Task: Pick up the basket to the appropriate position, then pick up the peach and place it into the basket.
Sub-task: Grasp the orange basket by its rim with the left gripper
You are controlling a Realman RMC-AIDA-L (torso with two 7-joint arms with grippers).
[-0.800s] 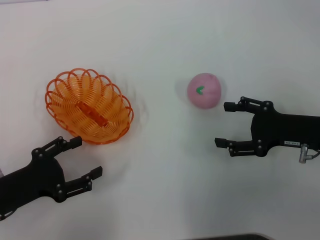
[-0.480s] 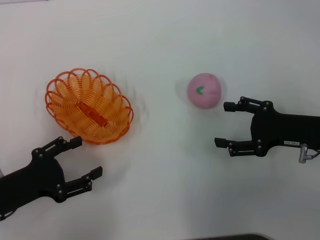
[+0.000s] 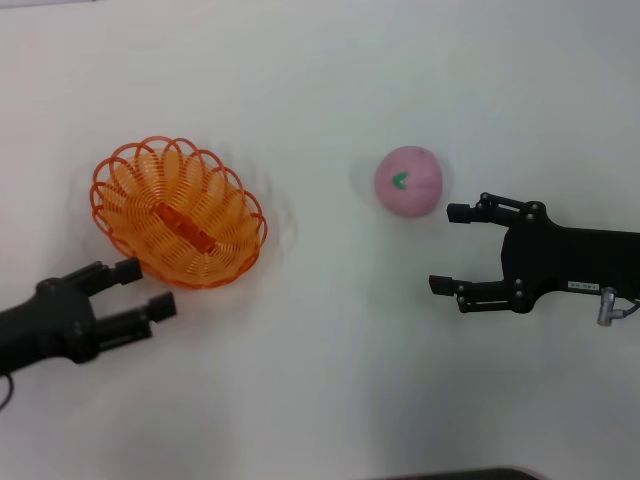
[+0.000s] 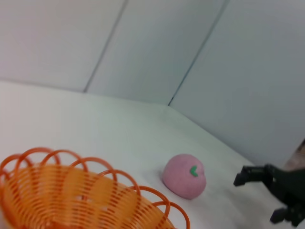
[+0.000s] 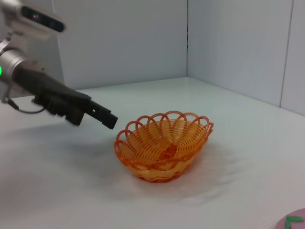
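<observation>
The orange openwork basket [image 3: 222,238] stands on the white table at the left. It also shows in the left wrist view [image 4: 71,195] and the right wrist view [image 5: 164,145]. The pink peach [image 3: 408,181] with its green leaf mark lies right of centre; it also shows in the left wrist view [image 4: 184,175] and at the edge of the right wrist view [image 5: 291,220]. My left gripper [image 3: 147,286] is open and empty, just in front of the basket's near rim, apart from it. My right gripper [image 3: 446,248] is open and empty, just right of and nearer than the peach.
The white table [image 3: 320,340] is bare between basket and peach. Pale wall panels [image 5: 119,43] stand behind the table. My left gripper [image 5: 101,118] shows in the right wrist view, beside the basket.
My left gripper has turned at the wrist and moved up and left, closer to the basket's near rim. The right arm, the basket and the peach have not moved.
</observation>
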